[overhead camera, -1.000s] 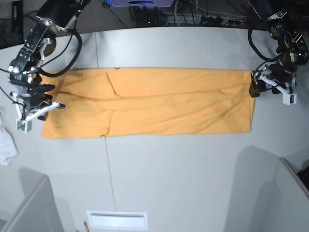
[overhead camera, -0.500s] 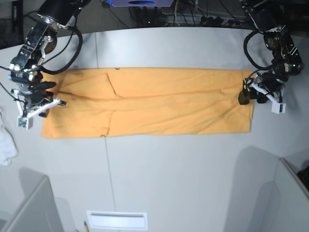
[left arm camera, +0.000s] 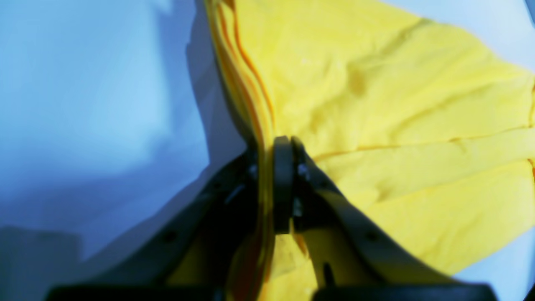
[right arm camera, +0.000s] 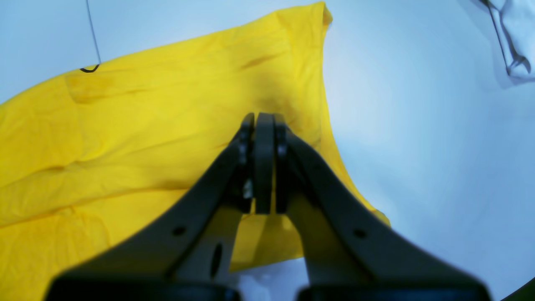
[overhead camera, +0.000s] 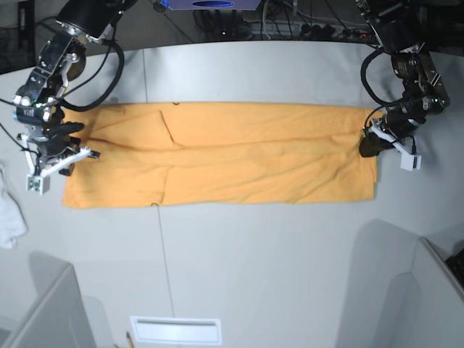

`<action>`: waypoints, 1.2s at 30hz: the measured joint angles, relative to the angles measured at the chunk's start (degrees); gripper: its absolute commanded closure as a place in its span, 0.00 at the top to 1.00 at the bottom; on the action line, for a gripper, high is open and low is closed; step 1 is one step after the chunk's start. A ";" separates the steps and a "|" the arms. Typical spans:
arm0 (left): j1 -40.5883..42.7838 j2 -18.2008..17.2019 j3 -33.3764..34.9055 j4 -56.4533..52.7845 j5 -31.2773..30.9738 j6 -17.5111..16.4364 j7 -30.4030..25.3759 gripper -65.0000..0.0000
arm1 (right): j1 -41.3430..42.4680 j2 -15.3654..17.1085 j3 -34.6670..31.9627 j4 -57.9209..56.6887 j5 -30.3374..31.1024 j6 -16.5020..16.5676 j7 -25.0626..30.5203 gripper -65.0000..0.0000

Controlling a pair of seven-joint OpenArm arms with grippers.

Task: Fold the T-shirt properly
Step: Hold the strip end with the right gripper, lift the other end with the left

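At opposite T-shirt (overhead camera: 217, 152) ends, left end effector (left arm camera: 267, 167) pinching edge, right end effector (right arm camera: 259, 125) closed

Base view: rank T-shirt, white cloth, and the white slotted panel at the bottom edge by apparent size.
1. T-shirt, by far the largest, spread flat across the table.
2 and 3. White slotted panel and white cloth: they look similar, and the cloth is cut off by the frame edge, so I would not rank them.

both tools pinched shut, left tool (left arm camera: 267, 167) low and right tool (right arm camera: 259, 125) raised
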 measured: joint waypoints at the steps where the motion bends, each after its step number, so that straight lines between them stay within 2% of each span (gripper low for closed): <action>1: -0.70 -0.04 -0.02 -1.03 -0.02 0.00 -0.66 0.00 | -0.11 0.00 0.15 0.00 1.51 0.00 -0.02 0.00; 6: -0.61 -2.23 0.57 -2.51 0.35 -0.17 -4.74 0.00 | -1.77 0.48 0.48 0.00 10.62 0.02 0.22 0.00; 10: 0.33 -4.68 0.33 -0.68 2.64 0.92 -4.66 0.00 | -3.89 0.35 0.37 -0.04 12.15 0.00 -0.20 0.00; 16: 5.16 -4.46 0.83 9.62 4.83 1.68 -2.69 0.00 | -4.20 0.13 0.07 -0.35 12.31 0.00 -0.07 0.00; 19: 5.53 -4.63 1.75 15.30 3.76 4.72 -3.32 0.00 | -3.58 0.13 0.28 -3.06 12.28 -0.02 -0.04 0.00; 23: 7.56 -4.68 8.33 20.94 4.04 9.09 -3.28 0.00 | -3.08 0.13 0.37 -6.78 12.46 0.02 0.00 0.00; 29: 9.46 -4.72 16.48 28.81 3.74 13.25 -3.63 0.00 | -4.24 0.11 0.37 -7.39 12.35 0.00 0.33 0.00; 36: 7.19 -4.72 27.61 31.39 3.96 18.23 -3.06 0.00 | -4.20 0.13 0.37 -7.34 12.39 0.00 0.24 0.00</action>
